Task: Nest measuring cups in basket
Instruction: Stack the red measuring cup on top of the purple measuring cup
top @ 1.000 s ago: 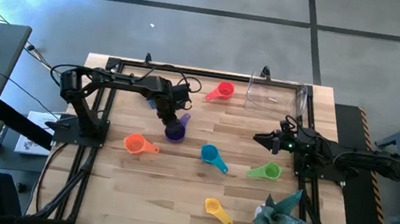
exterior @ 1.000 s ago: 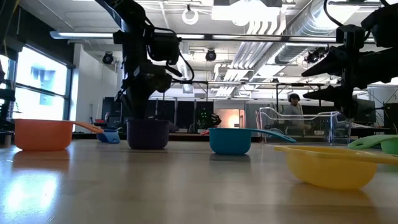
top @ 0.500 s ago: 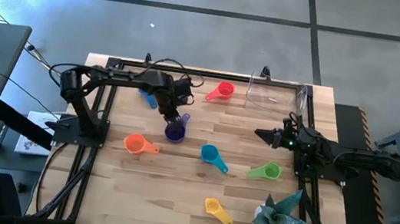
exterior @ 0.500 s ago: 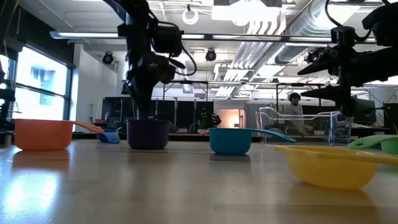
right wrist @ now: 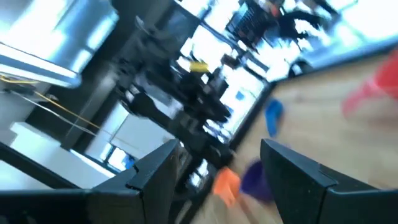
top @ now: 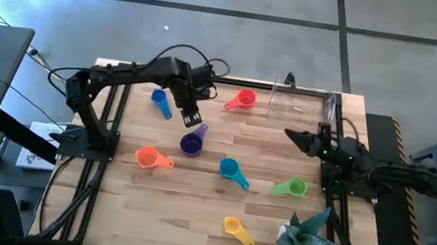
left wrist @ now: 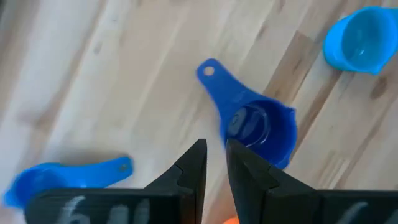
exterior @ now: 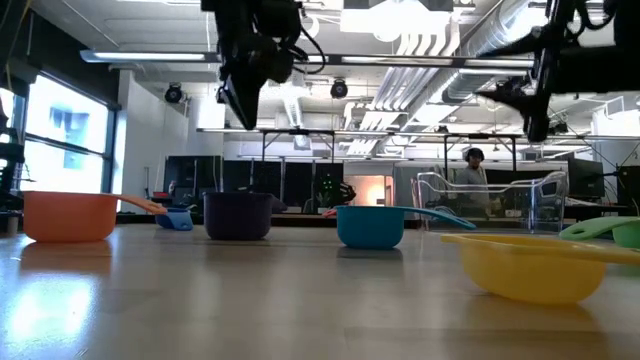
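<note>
The measuring cups lie scattered on the wooden table: purple (top: 191,143), blue (top: 160,100), red (top: 241,100), orange (top: 149,158), teal (top: 231,172), green (top: 290,186) and yellow (top: 237,228). The clear basket (top: 301,108) stands at the far right. My left gripper (top: 192,117) hangs well above the purple cup (left wrist: 258,127), pointing down. Its fingers (left wrist: 214,162) are open by only a narrow gap, with nothing between them. My right gripper (top: 293,136) is open and empty, raised near the basket and pointing toward the table's left.
A teal spiky paper plant (top: 305,235) stands at the near right. A black metal frame (top: 207,79) runs along the table's edges. The purple cup (exterior: 238,215) sits upright on its base. Bare wood lies between the cups in the middle.
My left gripper has risen straight up from the purple cup, which stays upright on the table where it was. My right gripper has risen a little and tipped its fingers upward.
</note>
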You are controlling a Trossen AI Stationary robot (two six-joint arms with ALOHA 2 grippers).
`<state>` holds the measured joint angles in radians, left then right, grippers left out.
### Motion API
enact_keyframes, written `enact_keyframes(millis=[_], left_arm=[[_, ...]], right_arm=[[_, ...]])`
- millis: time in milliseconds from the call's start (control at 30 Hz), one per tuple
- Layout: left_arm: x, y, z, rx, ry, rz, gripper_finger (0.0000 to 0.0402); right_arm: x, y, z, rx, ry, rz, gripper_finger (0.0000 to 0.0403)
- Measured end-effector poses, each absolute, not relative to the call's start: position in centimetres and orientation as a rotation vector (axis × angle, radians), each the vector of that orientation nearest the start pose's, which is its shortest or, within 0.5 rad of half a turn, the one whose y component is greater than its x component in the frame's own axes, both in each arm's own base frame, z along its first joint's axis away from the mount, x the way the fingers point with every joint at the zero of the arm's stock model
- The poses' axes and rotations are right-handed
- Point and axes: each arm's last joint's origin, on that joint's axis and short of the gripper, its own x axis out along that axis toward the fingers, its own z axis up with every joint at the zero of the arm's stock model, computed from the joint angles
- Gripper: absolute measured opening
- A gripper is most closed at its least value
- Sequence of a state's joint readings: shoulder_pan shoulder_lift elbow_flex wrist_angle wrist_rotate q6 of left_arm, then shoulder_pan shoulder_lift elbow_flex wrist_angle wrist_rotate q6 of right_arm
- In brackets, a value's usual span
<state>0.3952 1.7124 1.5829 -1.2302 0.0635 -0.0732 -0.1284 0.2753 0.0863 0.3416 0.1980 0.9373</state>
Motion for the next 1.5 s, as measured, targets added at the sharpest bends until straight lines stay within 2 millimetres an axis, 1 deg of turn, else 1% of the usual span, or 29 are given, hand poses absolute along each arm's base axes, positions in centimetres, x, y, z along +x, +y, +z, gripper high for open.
enact_keyframes(millis=[200, 333, 467, 700, 800, 1033, 1167, 1367, 1500], left_arm=[[28.9, 13.4, 32.1, -0.309, 1.325, 0.394, 0.0051], [27.5, 14.0, 33.3, -0.291, 1.306, 0.453, 0.0051], [26.3, 14.5, 34.2, -0.296, 1.28, 0.497, 0.0051], [24.7, 14.9, 35.3, -0.29, 1.249, 0.521, 0.0051], [24.4, 14.9, 35.7, -0.274, 1.241, 0.517, 0.0052], [24.2, 14.9, 35.8, -0.242, 1.245, 0.498, 0.0052], [24.2, 14.9, 35.8, -0.239, 1.246, 0.496, 0.0051], [24.2, 14.9, 35.8, -0.24, 1.245, 0.496, 0.0053], [24.2, 14.9, 35.8, -0.245, 1.245, 0.5, 0.0051]], right_arm=[[11.1, -2.1, 24.6, 0.829, -0.357, -0.255, 0.022], [11.8, -2.3, 26.9, 0.818, -0.298, -0.308, 0.022], [13.3, -2.5, 28.9, 0.794, -0.181, -0.36, 0.022], [16.9, -3.2, 31.8, 0.744, -0.047, -0.431, 0.022], [18.5, -3.8, 32.5, 0.713, 0.024, -0.463, 0.022], [22.3, -5.7, 34.0, 0.775, 0.134, -0.576, 0.022], [24.3, -7.0, 34.6, 0.758, 0.212, -0.637, 0.022], [27.1, -9.6, 34.7, 0.774, 0.263, -0.729, 0.022], [28.8, -11.4, 33.6, 0.862, 0.304, -0.762, 0.022]])
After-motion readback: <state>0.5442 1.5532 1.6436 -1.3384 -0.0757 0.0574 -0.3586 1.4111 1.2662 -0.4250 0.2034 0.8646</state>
